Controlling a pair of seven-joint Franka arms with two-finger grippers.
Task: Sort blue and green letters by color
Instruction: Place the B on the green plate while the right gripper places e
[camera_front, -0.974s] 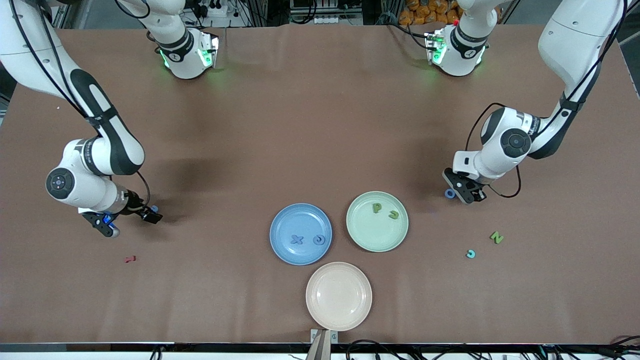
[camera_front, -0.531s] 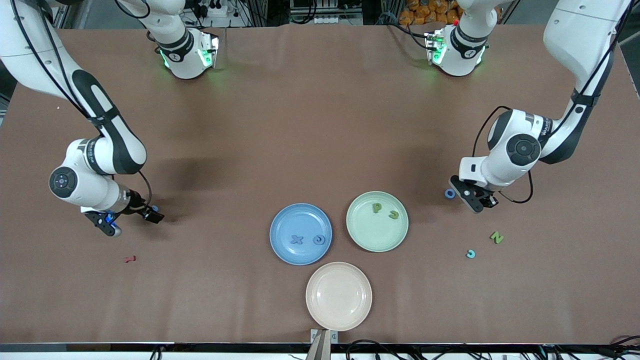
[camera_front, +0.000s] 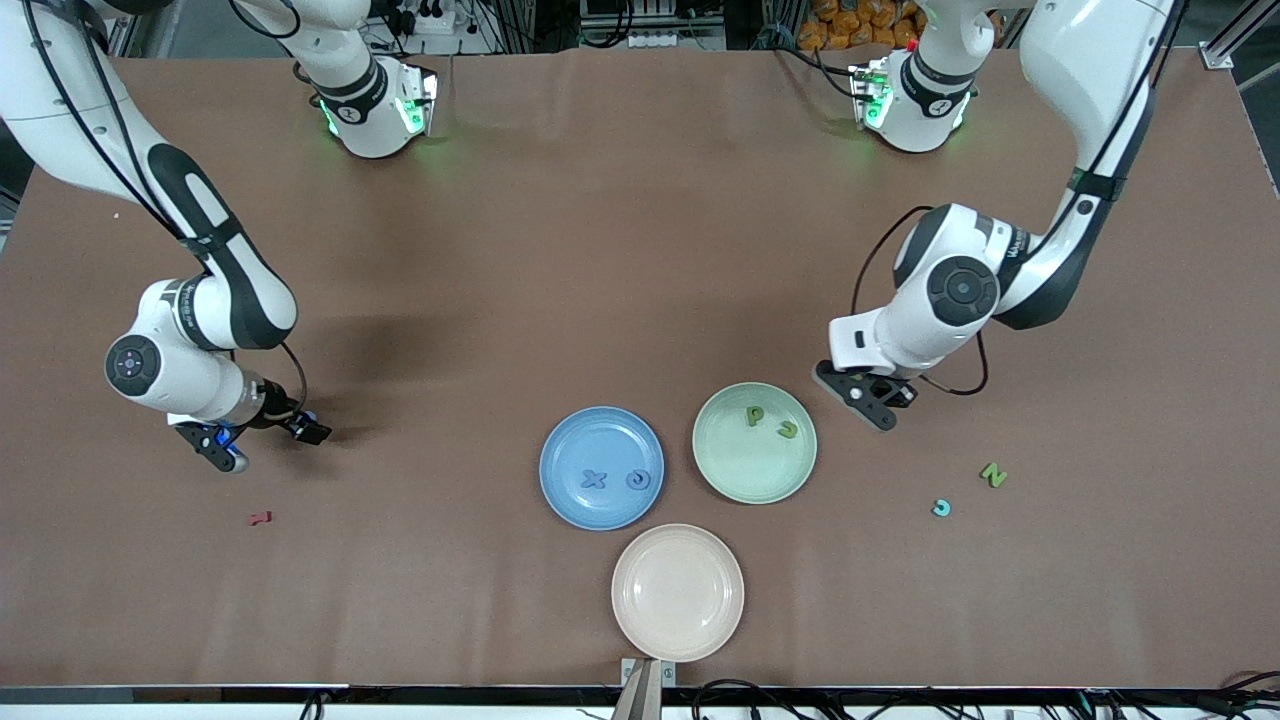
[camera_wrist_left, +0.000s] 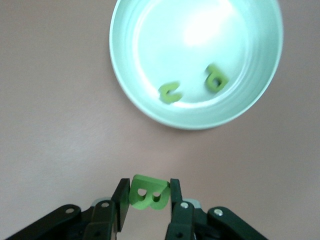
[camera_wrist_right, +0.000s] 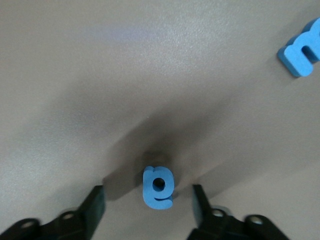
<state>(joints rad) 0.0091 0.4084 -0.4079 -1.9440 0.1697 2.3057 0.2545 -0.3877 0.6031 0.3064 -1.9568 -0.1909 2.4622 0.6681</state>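
Note:
My left gripper (camera_wrist_left: 149, 189) is shut on a green letter B (camera_wrist_left: 149, 192). It hangs over the table just beside the green plate (camera_front: 735, 470), at the plate's edge toward the left arm's end (camera_front: 868, 398). That plate holds a green P (camera_front: 754, 414) and one more green letter (camera_front: 788, 430). My right gripper (camera_wrist_right: 147, 192) is low at the table, open. A blue letter (camera_wrist_right: 158, 186) stands between its fingers with a gap on each side. Another blue letter (camera_wrist_right: 302, 50) lies close by. The blue plate (camera_front: 570, 445) holds a blue X (camera_front: 594, 479) and a round blue letter (camera_front: 637, 480).
A green N (camera_front: 992, 474) and a teal-blue letter (camera_front: 941, 508) lie on the table toward the left arm's end. A pink plate (camera_front: 677, 620) sits nearer the front camera than the other two plates. A dark red letter (camera_front: 260, 518) lies near the right gripper.
The left arm has carried its gripper along the table toward the green plate. The right arm has hardly moved.

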